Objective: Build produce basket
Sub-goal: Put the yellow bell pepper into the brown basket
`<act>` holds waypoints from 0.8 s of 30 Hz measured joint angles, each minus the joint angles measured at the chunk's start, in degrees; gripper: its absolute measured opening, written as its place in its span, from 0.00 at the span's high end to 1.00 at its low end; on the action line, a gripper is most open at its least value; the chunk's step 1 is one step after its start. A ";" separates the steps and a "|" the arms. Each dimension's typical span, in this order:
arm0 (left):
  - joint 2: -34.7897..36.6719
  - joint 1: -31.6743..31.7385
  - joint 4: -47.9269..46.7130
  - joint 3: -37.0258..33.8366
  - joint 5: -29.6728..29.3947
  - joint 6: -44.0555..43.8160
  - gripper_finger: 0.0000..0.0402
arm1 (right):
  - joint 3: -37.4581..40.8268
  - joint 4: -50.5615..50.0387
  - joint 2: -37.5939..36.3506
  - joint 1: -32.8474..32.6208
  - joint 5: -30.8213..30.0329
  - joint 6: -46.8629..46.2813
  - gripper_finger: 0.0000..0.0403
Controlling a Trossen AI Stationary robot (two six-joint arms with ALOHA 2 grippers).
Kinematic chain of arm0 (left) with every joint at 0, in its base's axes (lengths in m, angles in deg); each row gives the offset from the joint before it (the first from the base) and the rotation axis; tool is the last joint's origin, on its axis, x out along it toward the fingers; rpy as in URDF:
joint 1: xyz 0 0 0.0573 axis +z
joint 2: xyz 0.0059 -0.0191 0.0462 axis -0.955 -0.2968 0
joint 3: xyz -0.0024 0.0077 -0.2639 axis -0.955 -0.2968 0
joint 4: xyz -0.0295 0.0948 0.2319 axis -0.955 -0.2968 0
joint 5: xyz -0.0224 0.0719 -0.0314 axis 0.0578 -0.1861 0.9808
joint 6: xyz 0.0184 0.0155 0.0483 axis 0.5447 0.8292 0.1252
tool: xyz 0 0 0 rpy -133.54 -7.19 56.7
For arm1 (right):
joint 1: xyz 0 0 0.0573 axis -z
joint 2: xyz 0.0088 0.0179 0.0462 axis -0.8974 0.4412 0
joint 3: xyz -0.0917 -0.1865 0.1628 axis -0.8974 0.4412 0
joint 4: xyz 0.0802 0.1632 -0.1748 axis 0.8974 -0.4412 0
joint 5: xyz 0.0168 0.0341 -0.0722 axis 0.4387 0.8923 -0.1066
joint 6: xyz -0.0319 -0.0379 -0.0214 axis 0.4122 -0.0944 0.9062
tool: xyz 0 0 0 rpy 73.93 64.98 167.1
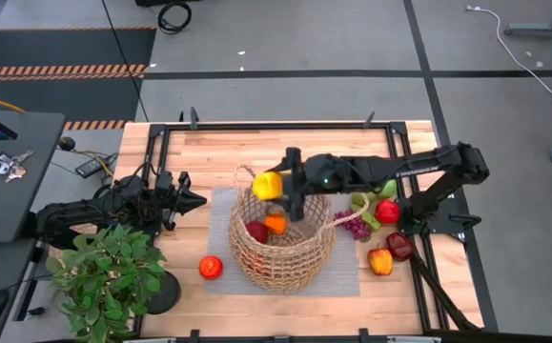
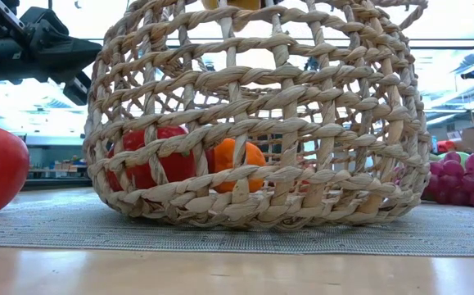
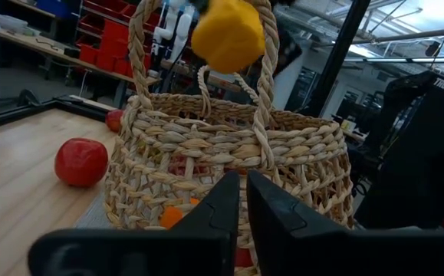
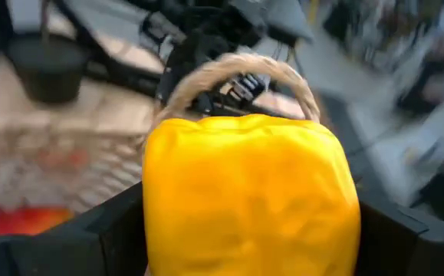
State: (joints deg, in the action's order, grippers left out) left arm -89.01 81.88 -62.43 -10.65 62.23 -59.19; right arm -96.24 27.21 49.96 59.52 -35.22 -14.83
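The yellow pepper (image 1: pixel 267 185) hangs over the wicker basket's (image 1: pixel 299 259) rim at about its eleven o'clock edge, clamped between the right gripper's (image 1: pixel 274 187) fingers, which press its two flanks. It looks like a light, hollow toy with a smooth, slightly slick skin, stiff enough to take a firm squeeze; its broad shoulders are the natural place to hold it, as is done here. The basket sits mid-table on a grey mat (image 1: pixel 220 211); inside lie a dark red fruit (image 1: pixel 257 232) and an orange (image 1: pixel 276 224). A red apple (image 1: pixel 211 267) rests on the table at the basket's eight o'clock; purple grapes (image 1: pixel 355 227), another red apple (image 1: pixel 387 211) and a yellow-and-red apple-like fruit wait at three to four o'clock. The left gripper (image 1: pixel 197 200) waits at nine o'clock, fingers clenched on nothing.
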 joint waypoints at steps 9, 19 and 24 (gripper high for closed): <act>0.01 -0.02 0.02 0.00 -0.02 0.01 0.93 | 0.01 -3.76 -0.25 6.55 15.22 -39.41 0.17; 0.02 -0.01 0.01 0.00 -0.02 -0.02 0.91 | 0.00 -0.74 -0.27 10.50 33.09 -48.73 0.17; 0.02 -0.01 0.02 -0.01 -0.01 -0.01 0.92 | 0.00 -0.87 -0.27 10.49 33.11 -48.39 0.17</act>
State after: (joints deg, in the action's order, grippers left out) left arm -88.99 81.87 -62.40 -10.66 62.22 -59.20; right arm -96.24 26.34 49.68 70.01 -2.11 -63.22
